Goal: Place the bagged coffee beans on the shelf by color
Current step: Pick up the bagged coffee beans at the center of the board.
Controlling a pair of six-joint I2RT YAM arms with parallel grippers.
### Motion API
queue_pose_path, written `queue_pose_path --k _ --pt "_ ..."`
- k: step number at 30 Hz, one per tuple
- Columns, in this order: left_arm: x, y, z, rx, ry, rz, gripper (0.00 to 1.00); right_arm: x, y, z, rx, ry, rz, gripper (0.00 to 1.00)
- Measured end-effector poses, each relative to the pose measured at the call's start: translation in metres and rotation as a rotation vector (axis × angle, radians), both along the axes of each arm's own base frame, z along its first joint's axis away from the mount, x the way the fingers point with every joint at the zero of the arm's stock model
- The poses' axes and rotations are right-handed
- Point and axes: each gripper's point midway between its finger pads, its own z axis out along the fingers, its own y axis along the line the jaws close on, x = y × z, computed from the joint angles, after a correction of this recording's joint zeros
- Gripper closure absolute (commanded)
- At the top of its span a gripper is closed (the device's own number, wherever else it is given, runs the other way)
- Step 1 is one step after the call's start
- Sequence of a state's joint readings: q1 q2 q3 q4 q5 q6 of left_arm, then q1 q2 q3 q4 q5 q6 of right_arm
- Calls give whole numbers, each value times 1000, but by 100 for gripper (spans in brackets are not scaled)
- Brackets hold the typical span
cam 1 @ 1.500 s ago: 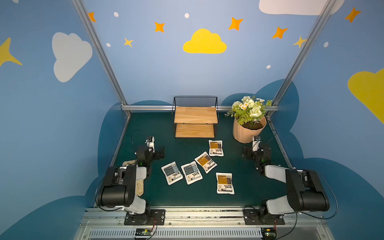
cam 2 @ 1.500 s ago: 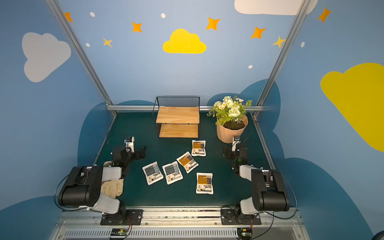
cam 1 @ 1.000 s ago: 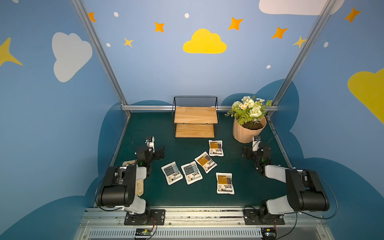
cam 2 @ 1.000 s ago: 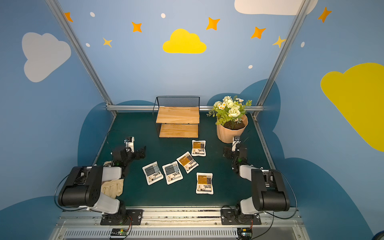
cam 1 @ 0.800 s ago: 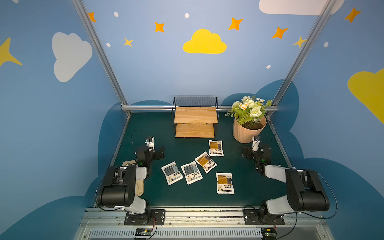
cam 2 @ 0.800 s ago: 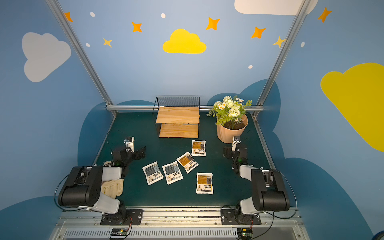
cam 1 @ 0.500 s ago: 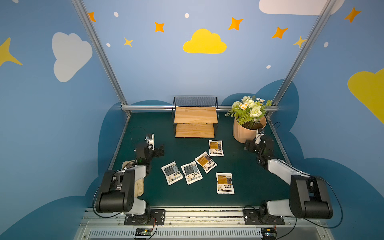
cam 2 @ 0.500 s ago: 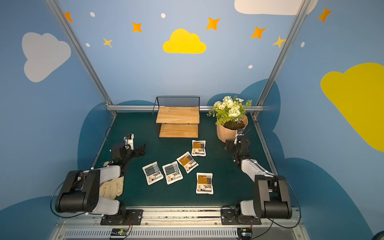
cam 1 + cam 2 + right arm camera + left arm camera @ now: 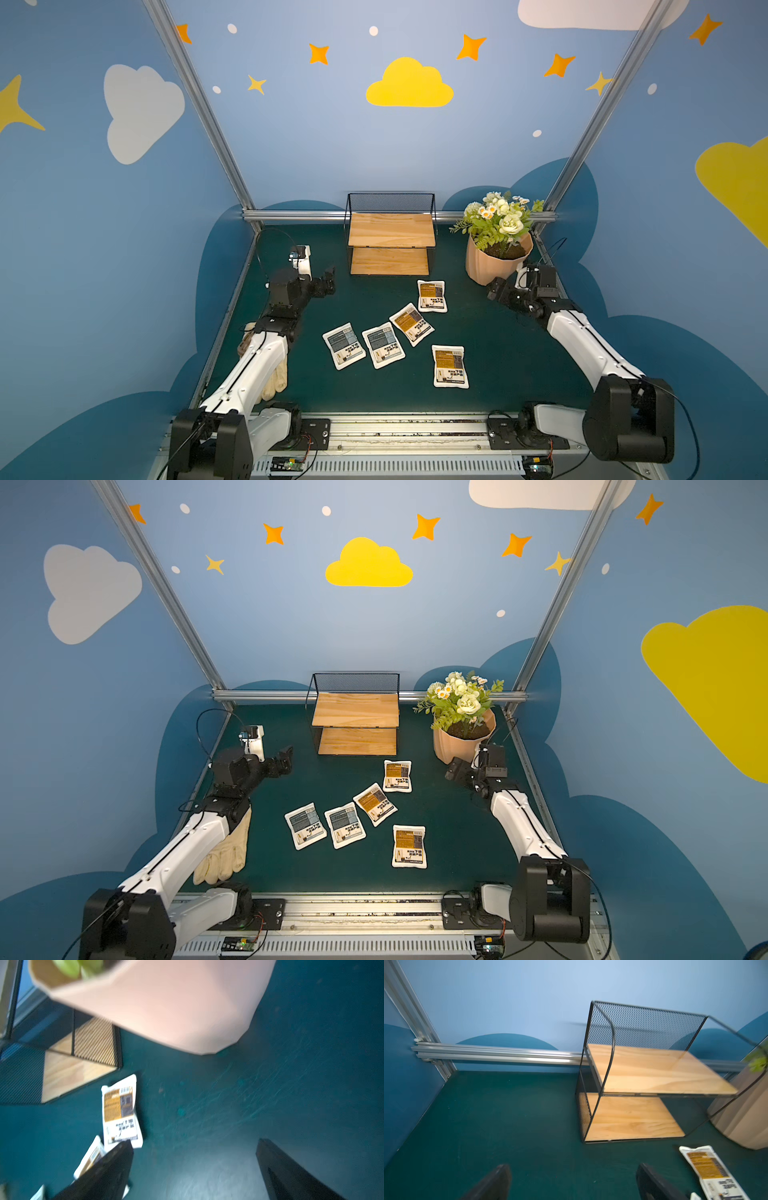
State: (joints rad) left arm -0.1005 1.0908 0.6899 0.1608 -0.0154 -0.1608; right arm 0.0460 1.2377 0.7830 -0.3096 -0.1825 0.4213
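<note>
Several bagged coffee beans lie flat on the green mat in front of the shelf [image 9: 390, 243] [image 9: 355, 725]. Three have orange panels [image 9: 432, 295] [image 9: 411, 323] [image 9: 450, 366] and two have grey-blue panels [image 9: 344, 345] [image 9: 382, 347]. Both wooden boards of the shelf [image 9: 643, 1076] are bare. My left gripper [image 9: 330, 278] [image 9: 573, 1167] hovers open over the mat, left of the shelf. My right gripper [image 9: 494, 289] [image 9: 194, 1145] is open and empty beside the pot, to the right of the orange bag [image 9: 120, 1109] nearest the shelf.
A tan flower pot [image 9: 496, 262] [image 9: 166, 1001] with white flowers stands right of the shelf, close to my right wrist. Cream gloves [image 9: 274, 374] [image 9: 224, 854] lie under my left forearm. Aluminium rails [image 9: 500, 1055] edge the mat at the back and sides.
Both arms have unfolded and reached forward: the left gripper toward the shelf's left side, the right gripper toward the pot. The bags have not moved.
</note>
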Motion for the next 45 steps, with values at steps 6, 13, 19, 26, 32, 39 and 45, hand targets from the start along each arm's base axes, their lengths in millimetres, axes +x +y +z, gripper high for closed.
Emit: queue_pose_path --k 6,13,19,26,32,39,45 --pt "-22 -36 -4 -136 146 -70 0 -48 48 -18 208 98 114 2" --pt "-53 -98 -53 -229 390 -225 0 -57 84 -51 366 232 135 2" --pt "-65 -149 -101 -266 588 -345 0 -39 98 -79 449 298 109 5" --pt "-48 -199 -119 -291 687 -450 1 -11 112 -80 531 258 117 9" --pt "-24 -226 -128 -270 689 -480 2 6 121 -82 579 236 120 14" --pt "-2 -236 -158 -213 713 -434 2 24 129 -82 624 227 116 19" --pt "13 -241 -166 -146 682 -405 2 39 136 -84 644 224 122 21"
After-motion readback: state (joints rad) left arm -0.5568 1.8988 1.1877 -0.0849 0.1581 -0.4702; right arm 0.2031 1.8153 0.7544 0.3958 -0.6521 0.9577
